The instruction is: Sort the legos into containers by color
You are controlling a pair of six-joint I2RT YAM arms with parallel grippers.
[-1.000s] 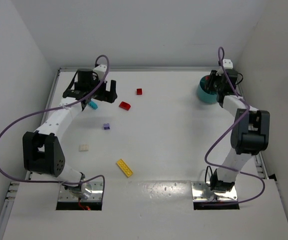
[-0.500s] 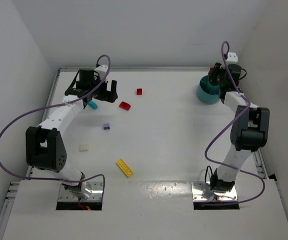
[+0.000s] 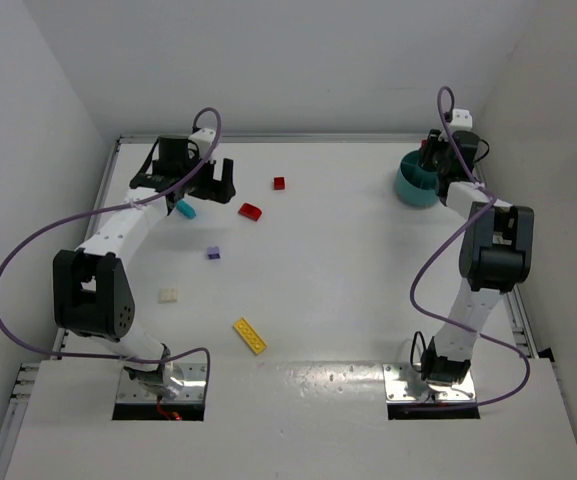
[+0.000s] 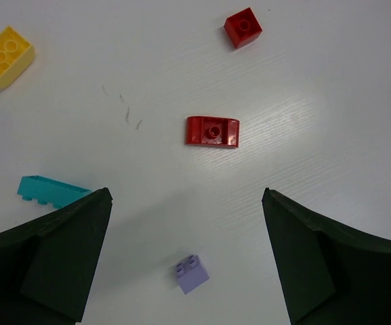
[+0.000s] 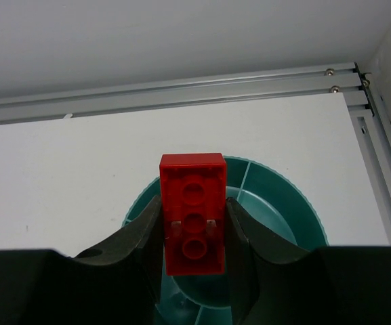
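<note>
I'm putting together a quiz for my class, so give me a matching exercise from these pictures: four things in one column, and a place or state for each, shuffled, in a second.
Things
1. left gripper
2. right gripper
3. teal dish
4. yellow plate

Places or states
A. loose brick closest to the near edge of the table
B. closed on a red brick
C. open, holding nothing
D. far right of the table, beneath the held brick

Pairs: 1-C, 2-B, 3-D, 4-A
</note>
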